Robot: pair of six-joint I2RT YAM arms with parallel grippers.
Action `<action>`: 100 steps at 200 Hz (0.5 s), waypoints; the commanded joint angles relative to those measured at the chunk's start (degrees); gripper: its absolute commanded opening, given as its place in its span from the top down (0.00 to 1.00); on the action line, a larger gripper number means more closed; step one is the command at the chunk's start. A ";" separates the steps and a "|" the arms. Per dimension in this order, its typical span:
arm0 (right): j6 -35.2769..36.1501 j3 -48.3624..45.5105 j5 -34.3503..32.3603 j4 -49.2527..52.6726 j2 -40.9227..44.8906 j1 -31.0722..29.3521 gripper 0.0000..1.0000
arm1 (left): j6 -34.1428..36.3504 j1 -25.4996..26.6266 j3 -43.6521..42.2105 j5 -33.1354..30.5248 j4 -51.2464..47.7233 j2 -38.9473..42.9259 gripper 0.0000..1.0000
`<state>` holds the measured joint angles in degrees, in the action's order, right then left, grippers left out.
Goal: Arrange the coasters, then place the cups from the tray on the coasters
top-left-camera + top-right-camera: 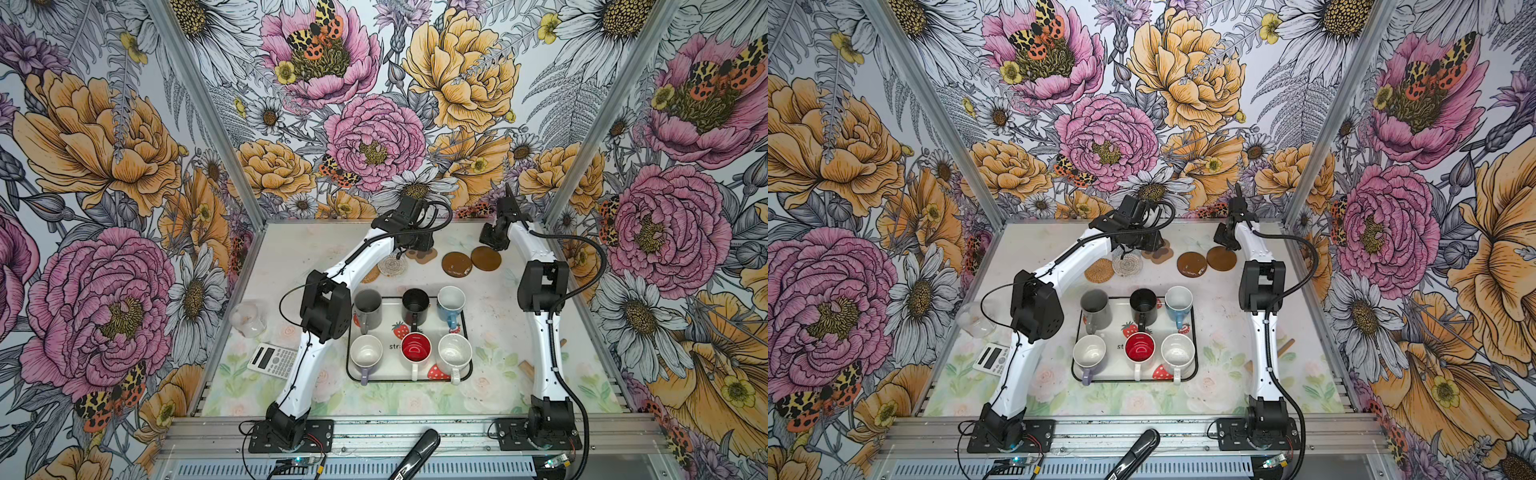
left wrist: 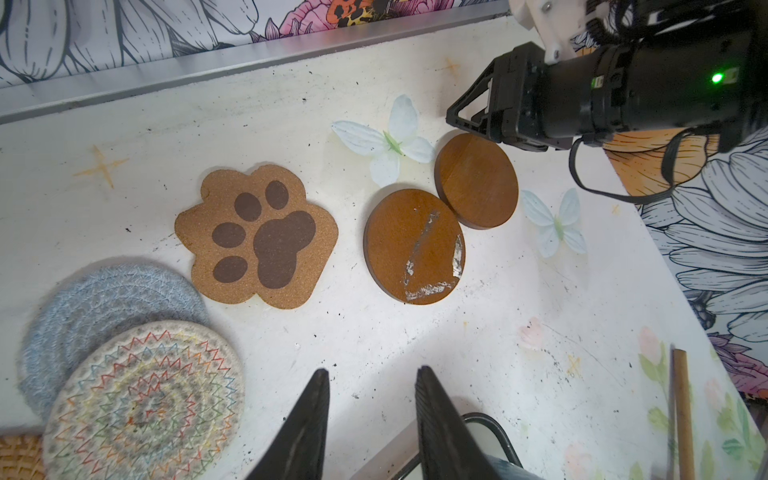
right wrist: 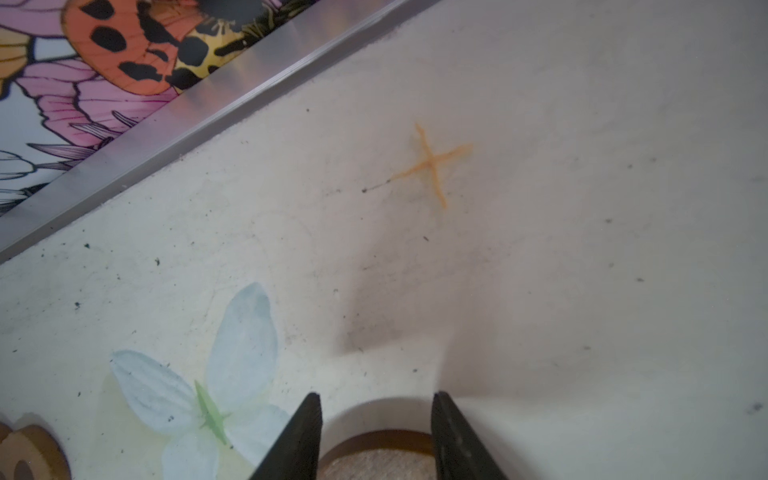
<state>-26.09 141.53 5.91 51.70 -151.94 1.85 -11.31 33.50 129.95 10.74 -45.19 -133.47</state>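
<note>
Six cups stand on the strawberry tray (image 1: 392, 316): grey (image 1: 368, 305), black (image 1: 415, 305), light blue (image 1: 451, 303), lavender (image 1: 365, 353), red-inside (image 1: 416, 348), speckled (image 1: 454, 353). Behind the tray lie the coasters: tan rattan (image 1: 371, 274), a zigzag-stitched round (image 2: 145, 399) overlapping the grey-blue one (image 2: 104, 299), the paw (image 2: 257, 237), a scratched brown disc (image 2: 415, 245) and a second brown disc (image 2: 478, 183) touching it. My left gripper (image 2: 372, 370) hovers open and empty near the tray's far rim. My right gripper (image 3: 376, 395) stands open over the second disc's far edge (image 3: 378, 457).
A clear glass beaker (image 1: 249, 318) and a calculator (image 1: 272, 359) sit left of the tray. A wooden stick (image 1: 525, 368) lies on the right. Two butterflies (image 2: 388, 141) are printed on the table by the discs. The back wall rail (image 2: 249, 62) runs close behind the coasters.
</note>
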 commanded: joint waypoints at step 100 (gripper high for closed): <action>1.30 -7.04 -0.79 1.08 2.92 -0.38 0.53 | 1.55 0.03 -1.32 -0.68 0.91 3.30 0.63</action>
<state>-25.41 136.79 5.65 49.84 -150.06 1.80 -10.87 33.50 129.88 10.74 -45.15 -133.47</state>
